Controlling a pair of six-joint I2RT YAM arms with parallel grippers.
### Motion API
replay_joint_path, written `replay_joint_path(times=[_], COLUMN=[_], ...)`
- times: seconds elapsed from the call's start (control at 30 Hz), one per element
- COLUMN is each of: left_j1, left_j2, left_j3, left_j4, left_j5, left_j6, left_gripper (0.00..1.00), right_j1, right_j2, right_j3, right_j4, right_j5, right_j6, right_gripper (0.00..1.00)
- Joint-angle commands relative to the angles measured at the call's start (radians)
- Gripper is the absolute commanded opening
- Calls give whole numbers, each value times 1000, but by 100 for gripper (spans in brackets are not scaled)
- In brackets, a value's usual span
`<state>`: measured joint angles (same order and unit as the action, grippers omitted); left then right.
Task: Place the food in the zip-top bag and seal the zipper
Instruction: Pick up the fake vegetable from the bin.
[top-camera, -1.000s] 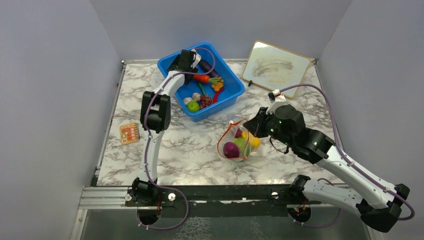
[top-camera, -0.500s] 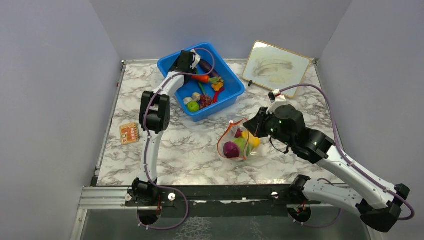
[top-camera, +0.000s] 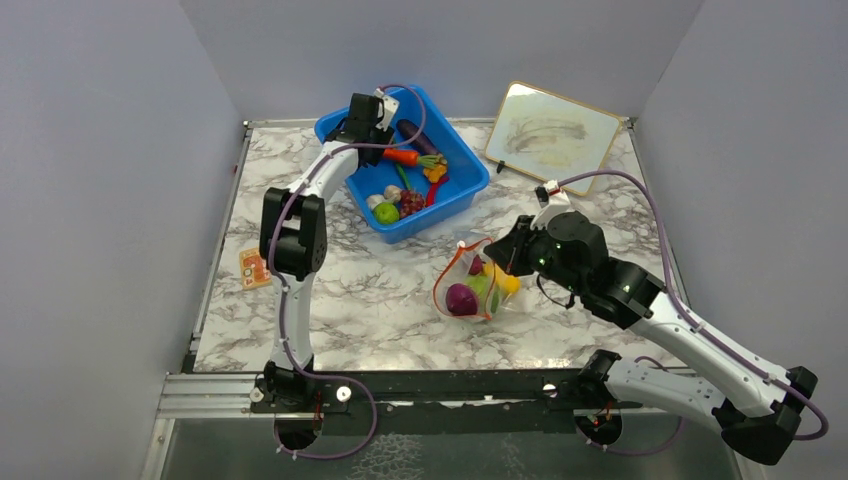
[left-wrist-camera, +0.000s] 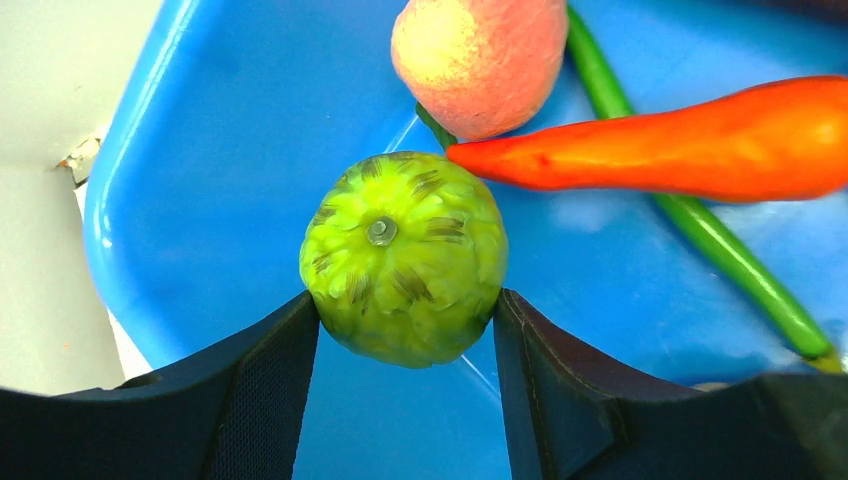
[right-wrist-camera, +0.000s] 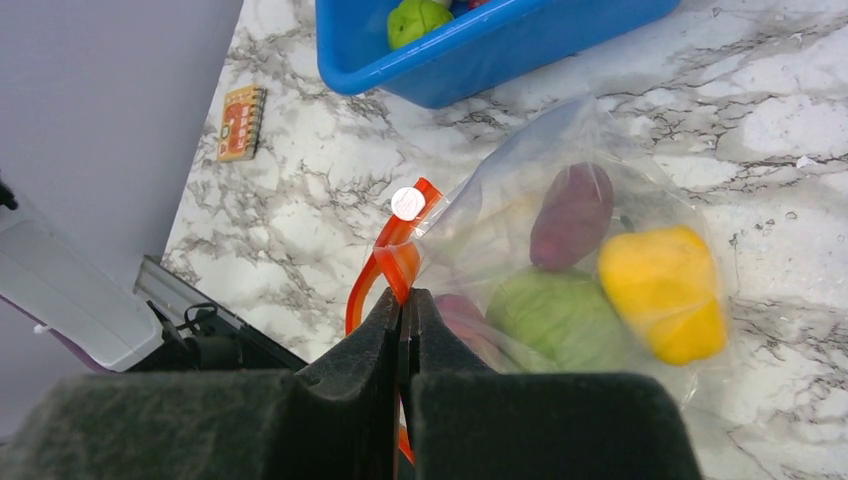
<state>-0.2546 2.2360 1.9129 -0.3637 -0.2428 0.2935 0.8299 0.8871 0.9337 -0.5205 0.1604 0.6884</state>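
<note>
My left arm stretches long toward the far left of the desk (top-camera: 370, 300). Its left gripper (left-wrist-camera: 405, 308) is down in the glossy blue bin (left-wrist-camera: 190, 150), clenched on a round, scaly green artichoke (left-wrist-camera: 403, 258) beside a smooth tapered carrot (left-wrist-camera: 690, 140) and a matte peach (left-wrist-camera: 480, 50). My right arm folds at the elbow, and the right gripper (right-wrist-camera: 403, 300) is pinched flat on the red-orange zipper (right-wrist-camera: 398, 255) of the crinkly clear zip-top bag (right-wrist-camera: 500, 190), which lies mid-desk holding a blocky yellow pepper (right-wrist-camera: 660, 290) and a purple piece (right-wrist-camera: 570, 215).

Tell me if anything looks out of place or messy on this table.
Nothing has spilled. The red-orange zipper of the zip-top bag is twisted into a loop where the right gripper pinches it, and the whiteboard looks smeared.
</note>
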Motion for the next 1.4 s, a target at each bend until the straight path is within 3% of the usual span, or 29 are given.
replay_joint_path(times=[0.0, 0.37, 0.73, 0.9, 1.13, 1.37], left_j1=[2, 3, 0, -8, -27, -46], left_j2=[-126, -417, -777, -958, -1210, -1340], left_j3=[-57, -289, -599, -807, -1018, -1183], left_j4=[4, -4, 15, 127, 155, 201], left_j5=[124, 375, 754, 939, 1037, 1179], left_j6=[-93, -252, -351, -441, -513, -612], left_gripper=[48, 48, 48, 48, 48, 48], right_j1=[0, 0, 0, 0, 0, 0], right_j2=[-14, 16, 30, 37, 49, 45], right_j3=[-18, -29, -30, -30, -16, -18], right_j4=[60, 106, 108, 111, 101, 92], right_j5=[-23, -42, -38, -43, -29, -20], right_j6=[19, 38, 60, 71, 77, 94], right_gripper=[1, 1, 1, 1, 1, 1])
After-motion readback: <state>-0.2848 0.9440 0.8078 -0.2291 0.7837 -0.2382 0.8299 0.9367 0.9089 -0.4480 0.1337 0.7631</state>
